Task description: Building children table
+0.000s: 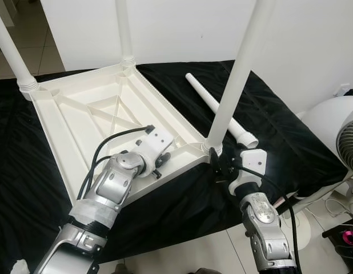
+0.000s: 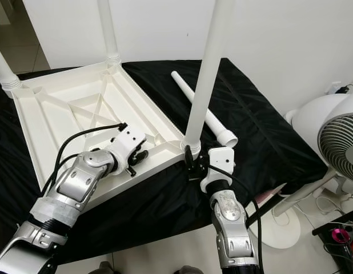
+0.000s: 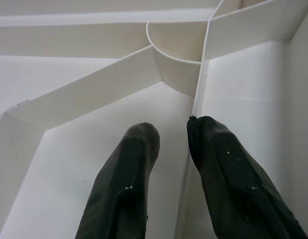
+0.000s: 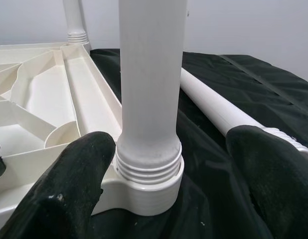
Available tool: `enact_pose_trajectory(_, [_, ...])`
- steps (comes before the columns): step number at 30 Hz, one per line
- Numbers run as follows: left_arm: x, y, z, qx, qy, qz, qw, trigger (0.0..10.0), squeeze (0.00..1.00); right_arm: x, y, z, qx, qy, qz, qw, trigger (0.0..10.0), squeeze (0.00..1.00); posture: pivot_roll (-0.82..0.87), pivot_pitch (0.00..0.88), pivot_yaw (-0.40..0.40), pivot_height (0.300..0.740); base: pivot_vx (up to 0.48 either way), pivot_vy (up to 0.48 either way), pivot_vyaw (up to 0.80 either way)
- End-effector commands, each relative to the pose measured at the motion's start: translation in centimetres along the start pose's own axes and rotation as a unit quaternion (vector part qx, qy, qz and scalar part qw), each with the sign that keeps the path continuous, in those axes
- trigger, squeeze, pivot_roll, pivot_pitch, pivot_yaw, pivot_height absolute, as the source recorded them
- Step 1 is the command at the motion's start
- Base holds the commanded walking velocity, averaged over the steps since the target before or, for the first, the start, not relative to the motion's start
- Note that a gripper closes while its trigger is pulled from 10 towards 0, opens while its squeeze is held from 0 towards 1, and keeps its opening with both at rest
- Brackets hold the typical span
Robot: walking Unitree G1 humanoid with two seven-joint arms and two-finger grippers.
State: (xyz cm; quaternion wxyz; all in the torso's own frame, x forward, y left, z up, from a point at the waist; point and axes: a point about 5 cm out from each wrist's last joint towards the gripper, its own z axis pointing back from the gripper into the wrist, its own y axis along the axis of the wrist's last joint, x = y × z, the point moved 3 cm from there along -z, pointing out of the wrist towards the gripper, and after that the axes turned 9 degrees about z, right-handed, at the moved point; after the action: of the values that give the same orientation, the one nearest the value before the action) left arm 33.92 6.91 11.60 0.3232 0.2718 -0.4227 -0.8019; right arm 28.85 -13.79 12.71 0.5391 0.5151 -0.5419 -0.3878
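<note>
On the surface: black cloth (image 1: 291, 142), white wall (image 1: 188, 28) behind.
Tabletop (image 1: 91, 114): upside down, legs up.
Loose leg (image 1: 219, 108): lying flat, threaded end nearest.
Left gripper (image 3: 169, 149): fingers slightly apart.
Right gripper (image 4: 166, 164): open around corner leg (image 4: 151, 74).

You're in a home: tiled floor (image 1: 25, 34), plain white wall (image 1: 182, 28), a standing fan (image 2: 336, 137) and a black sheet (image 1: 279, 131) spread out for work

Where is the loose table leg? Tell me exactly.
The loose table leg lies flat on the black cloth, on the robot's right of the upturned tabletop. Its threaded end points toward the right gripper, just beyond the upright corner leg.
</note>
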Motion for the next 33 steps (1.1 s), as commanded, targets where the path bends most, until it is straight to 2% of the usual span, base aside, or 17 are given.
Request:
enact_pose_trajectory(1, [-2.81,-2.78,0.30,-0.055,0.124,0.002,0.991,10.0,0.00,0.03,-0.55,-0.06,-0.014,-0.001,-0.001,1.000,10.0,0.00,-0.08,0.000,-0.020,0.740,0.000,0.000,0.00])
enact_pose_trajectory(9, [-2.98,-2.62,0.24,-0.058,0.130,0.010,0.990,10.0,0.00,0.07,-0.63,-0.11,-0.016,-0.002,0.000,1.000,10.0,0.00,-0.08,0.000,-0.015,0.740,0.000,0.000,0.00])
enact_pose_trajectory(10, [-2.98,-2.48,0.25,-0.054,0.128,0.019,0.990,5.6,0.00,0.02,-0.63,-0.10,-0.017,-0.002,0.000,1.000,10.0,0.00,-0.08,0.000,-0.014,0.740,0.000,0.000,0.00])
enact_pose_trajectory(11, [-2.98,-2.35,0.27,-0.049,0.127,0.026,0.990,8.0,0.00,-0.07,-0.67,-0.07,-0.017,-0.001,0.001,1.000,10.0,0.00,-0.08,0.000,-0.014,0.740,0.000,0.000,0.00])
enact_pose_trajectory(12, [-2.98,-2.35,0.27,-0.049,0.127,0.026,0.990,8.0,0.00,-0.07,-0.67,-0.07,-0.017,-0.001,0.001,1.000,10.0,0.00,-0.08,0.000,-0.014,0.740,0.000,0.000,0.00])
enact_pose_trajectory(13, [-2.94,-2.39,0.28,-0.050,0.124,0.030,0.991,10.0,1.00,-0.08,-0.67,-0.04,-0.017,-0.001,0.001,1.000,10.0,0.00,-0.08,0.000,-0.011,0.740,0.000,0.000,0.00])
enact_pose_trajectory(19, [-3.08,-2.55,0.31,-0.055,0.129,0.041,0.989,10.0,1.00,-0.09,-0.79,0.07,-0.021,-0.005,0.002,1.000,10.0,0.00,-0.08,0.000,-0.010,0.740,0.000,0.000,0.00])
enact_pose_trajectory(20, [-3.20,-2.61,0.32,-0.057,0.134,0.041,0.988,9.4,1.00,-0.10,-0.81,0.13,-0.021,-0.006,0.003,1.000,10.0,0.00,-0.08,0.004,-0.008,0.740,0.000,0.000,0.00])
enact_pose_trajectory(21, [-3.20,-2.61,0.32,-0.057,0.134,0.041,0.988,9.4,1.00,-0.10,-0.81,0.13,-0.021,-0.006,0.003,1.000,10.0,0.00,-0.08,0.004,-0.008,0.740,0.000,0.000,0.00])
enact_pose_trajectory(22, [-3.34,-2.64,0.34,-0.057,0.139,0.047,0.988,8.6,0.89,-0.11,-0.82,0.17,-0.022,-0.006,0.003,1.000,10.0,0.00,-0.08,0.004,-0.008,0.740,0.000,0.000,0.00])
enact_pose_trajectory(23, [-3.39,-2.62,0.37,-0.055,0.141,0.047,0.987,0.0,0.75,-0.11,-0.84,0.23,-0.023,-0.007,0.003,1.000,10.0,0.00,-0.08,0.008,-0.006,0.740,0.000,0.000,0.00])
enact_pose_trajectory(24, [-3.40,-2.59,0.41,-0.055,0.143,0.048,0.987,0.0,0.55,-0.09,-0.83,0.28,-0.023,-0.007,0.003,1.000,10.0,0.00,-0.09,0.016,-0.006,0.740,0.000,0.000,0.00])
enact_pose_trajectory(27, [-3.41,-2.57,0.44,-0.055,0.144,0.048,0.987,0.0,0.55,-0.08,-0.82,0.31,-0.023,-0.008,0.003,1.000,10.0,0.00,-0.09,0.016,-0.006,0.740,0.000,0.000,0.00])
enact_pose_trajectory(28, [-3.39,-2.58,0.45,-0.056,0.144,0.048,0.987,0.0,0.20,-0.06,-0.82,0.34,-0.024,-0.009,0.004,1.000,10.0,0.00,-0.09,0.016,-0.006,0.740,0.000,0.000,0.00])
enact_pose_trajectory(29, [-3.38,-2.56,0.47,-0.056,0.144,0.050,0.987,0.0,0.00,-0.01,-0.82,0.37,-0.024,-0.010,0.004,1.000,10.0,0.00,-0.09,0.027,-0.005,0.740,0.000,0.000,0.00])
enact_pose_trajectory(33, [-3.42,-2.49,0.52,-0.055,0.147,0.053,0.986,0.0,0.00,0.11,-0.84,0.41,-0.026,-0.013,0.006,1.000,10.0,0.00,-0.09,0.033,-0.006,0.740,0.000,0.000,0.00])
